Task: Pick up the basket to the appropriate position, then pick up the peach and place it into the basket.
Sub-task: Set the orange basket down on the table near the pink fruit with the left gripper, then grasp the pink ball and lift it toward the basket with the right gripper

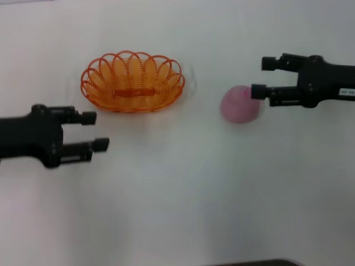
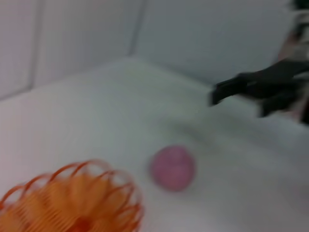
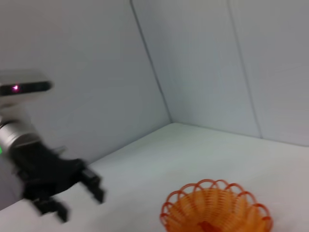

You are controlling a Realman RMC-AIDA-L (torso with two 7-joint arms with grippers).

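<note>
While both arms hang over the white table [image 1: 183, 199], it looks like this:

Basket: orange wire basket [image 1: 132, 82] sits upright on the table on the robot's left half, toward the far side. Nothing in it, nothing touching it.

Peach: pink peach [image 1: 240, 103] lies on the table right of the basket, well apart from it.

Right gripper: right gripper [image 1: 262, 77] comes in from the right, jaws spread apart. Its nearer fingertip [image 1: 258, 91] overlaps the peach's right edge; can't tell if it actually touches.

Left gripper: left gripper [image 1: 95, 131] hovers on the near side of the basket, a bit left, jaws apart, holding nothing.
</note>
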